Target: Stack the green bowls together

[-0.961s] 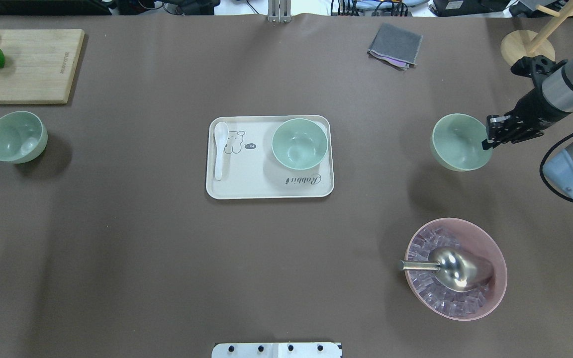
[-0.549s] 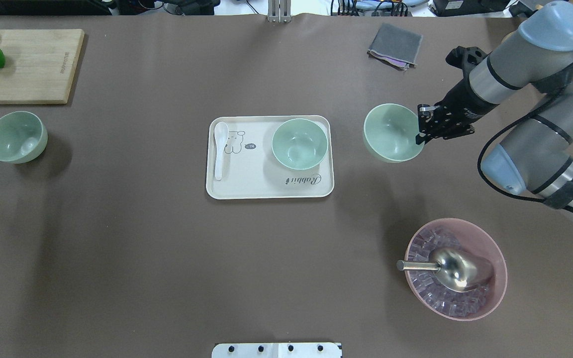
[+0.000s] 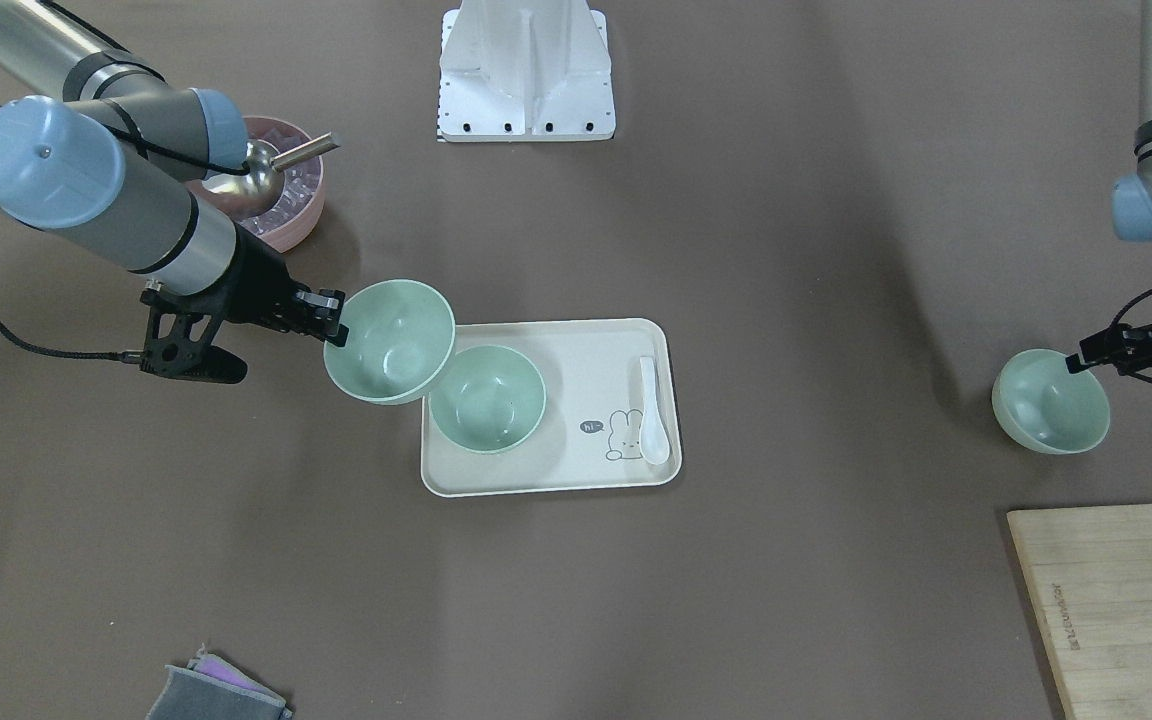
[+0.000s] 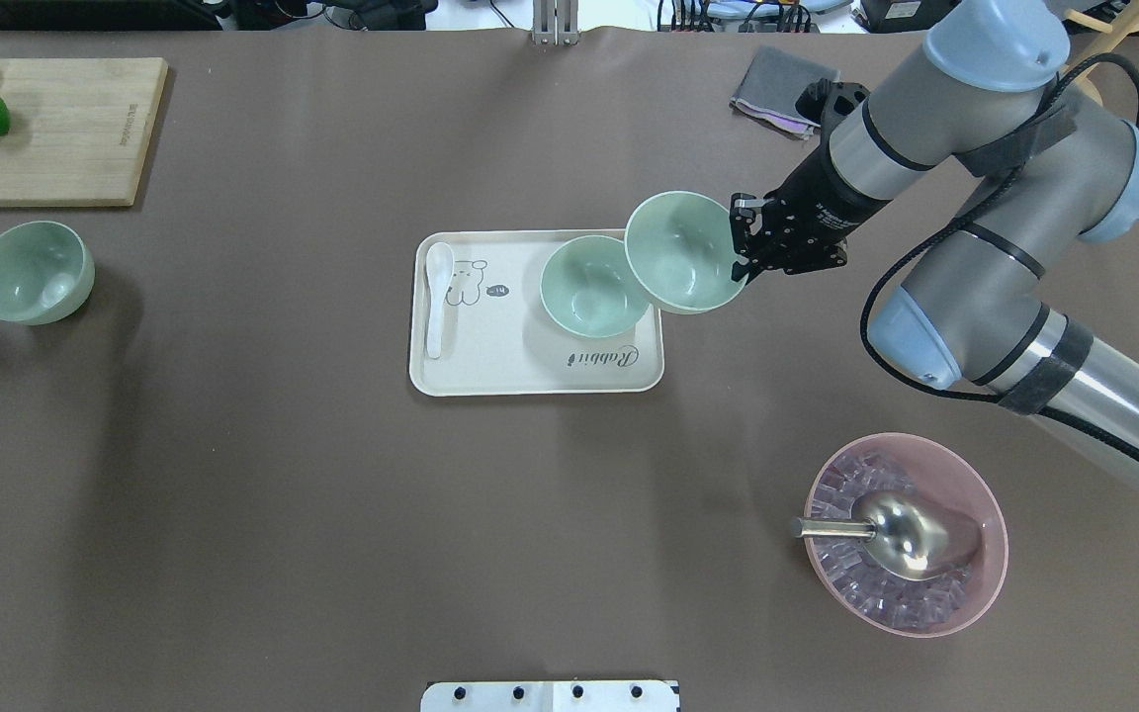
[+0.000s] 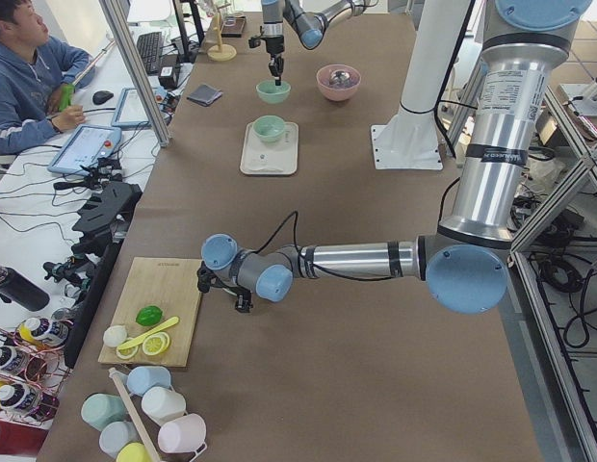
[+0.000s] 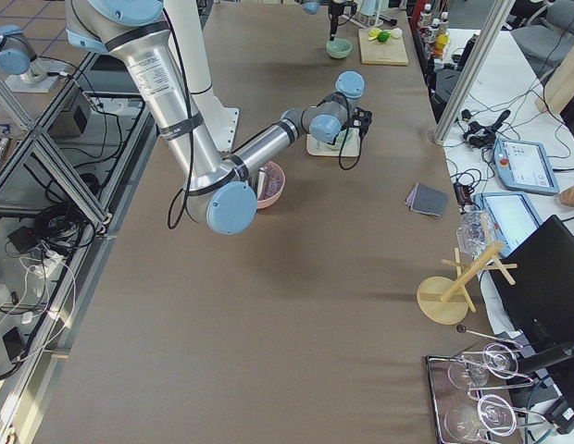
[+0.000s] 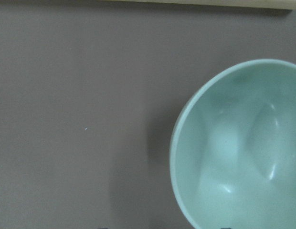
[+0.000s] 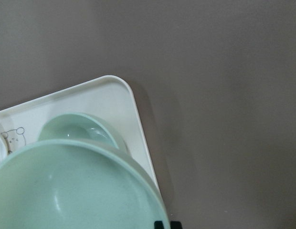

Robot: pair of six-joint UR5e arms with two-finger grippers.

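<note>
Your right gripper (image 4: pixel 740 259) pinched the lifted green bowl (image 4: pixel 680 252) by its rim, partly over the tray bowl (image 4: pixel 584 292). Left gripper (image 3: pixel 1084 361) sat at the third bowl (image 3: pixel 1048 405); can't tell its grip.

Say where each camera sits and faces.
Front-facing: across the table, facing the robot; base at top, right gripper holds lifted bowl.
Overhead: behind the robot, looking forward-down; right arm enters right.
Exterior left: table's left end, looking along; left arm near.
Exterior right: opposite end; right arm near.
Left wrist: down at resting bowl; no body clear.
Right wrist: down over lifted bowl; fingertips at bottom.
Shared: front-facing and overhead show the tray, mirrored.
</note>
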